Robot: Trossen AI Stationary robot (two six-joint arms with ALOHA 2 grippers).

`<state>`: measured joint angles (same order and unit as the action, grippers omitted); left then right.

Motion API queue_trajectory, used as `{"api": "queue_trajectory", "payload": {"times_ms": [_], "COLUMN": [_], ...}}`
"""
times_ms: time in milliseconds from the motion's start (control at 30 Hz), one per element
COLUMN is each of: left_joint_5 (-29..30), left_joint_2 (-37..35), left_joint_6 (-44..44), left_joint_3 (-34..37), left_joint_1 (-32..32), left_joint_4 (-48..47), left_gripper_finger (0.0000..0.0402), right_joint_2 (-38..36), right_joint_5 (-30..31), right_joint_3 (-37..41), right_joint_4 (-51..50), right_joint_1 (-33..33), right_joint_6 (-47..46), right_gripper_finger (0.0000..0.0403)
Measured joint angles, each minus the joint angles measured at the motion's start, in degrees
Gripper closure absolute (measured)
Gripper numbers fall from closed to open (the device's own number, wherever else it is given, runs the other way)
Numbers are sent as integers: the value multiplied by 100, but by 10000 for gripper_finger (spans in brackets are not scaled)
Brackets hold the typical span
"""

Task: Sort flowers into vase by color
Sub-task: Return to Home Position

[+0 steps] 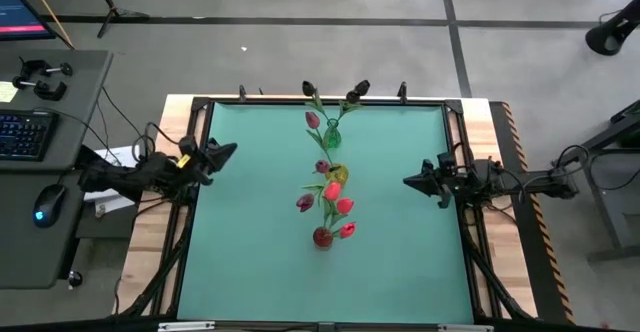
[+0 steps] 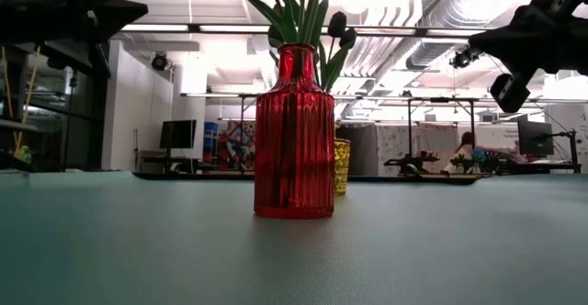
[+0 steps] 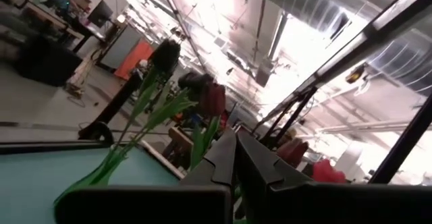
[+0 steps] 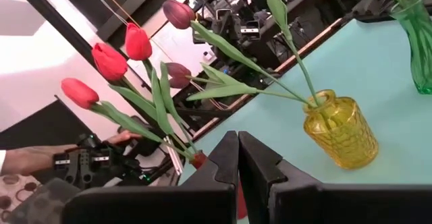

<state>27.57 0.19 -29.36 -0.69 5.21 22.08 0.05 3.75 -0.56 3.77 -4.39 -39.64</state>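
Note:
Three vases stand in a row down the middle of the table. The green vase [image 1: 331, 132] at the far end holds near-black tulips [image 3: 165, 52]. Maroon tulips [image 4: 179, 13] stand with their stems in the yellow vase [image 4: 341, 129]. Nearest, the red vase [image 2: 294, 135] holds red tulips [image 4: 108, 62]. My left gripper [image 1: 233, 149] hovers shut and empty at the table's left side. My right gripper [image 1: 407, 181], likewise shut and empty, hovers at the right side, pointing toward the vases.
Teal mat [image 1: 260, 252] lies bare between each gripper and the vase row, and toward the near edge. A black frame [image 1: 200, 107] runs round the mat. A desk with keyboard [image 1: 25, 132] and mouse stands beyond the left edge.

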Motion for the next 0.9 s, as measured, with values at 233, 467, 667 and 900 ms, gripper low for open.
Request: {"api": "queue_trajectory", "payload": {"times_ms": [233, 467, 667, 900], "left_joint_5": [0, 2, 5, -27], "left_joint_2": [0, 2, 1, 0], "left_joint_6": [0, 0, 0, 1060], "left_joint_3": [0, -4, 0, -2], "left_joint_1": [4, 4, 9, 11], "left_joint_4": [-16, -328, -434, -590], "left_gripper_finger": [401, 401, 401, 401], "right_joint_2": [38, 38, 40, 38], "right_joint_5": [-5, -20, -18, -18], "right_joint_3": [0, 0, 2, 2], "right_joint_4": [-229, -229, -229, -227], "right_joint_1": [1, 1, 1, 1], "right_joint_6": [0, 0, 0, 1], "right_gripper_finger": [402, 402, 402, 402]}}
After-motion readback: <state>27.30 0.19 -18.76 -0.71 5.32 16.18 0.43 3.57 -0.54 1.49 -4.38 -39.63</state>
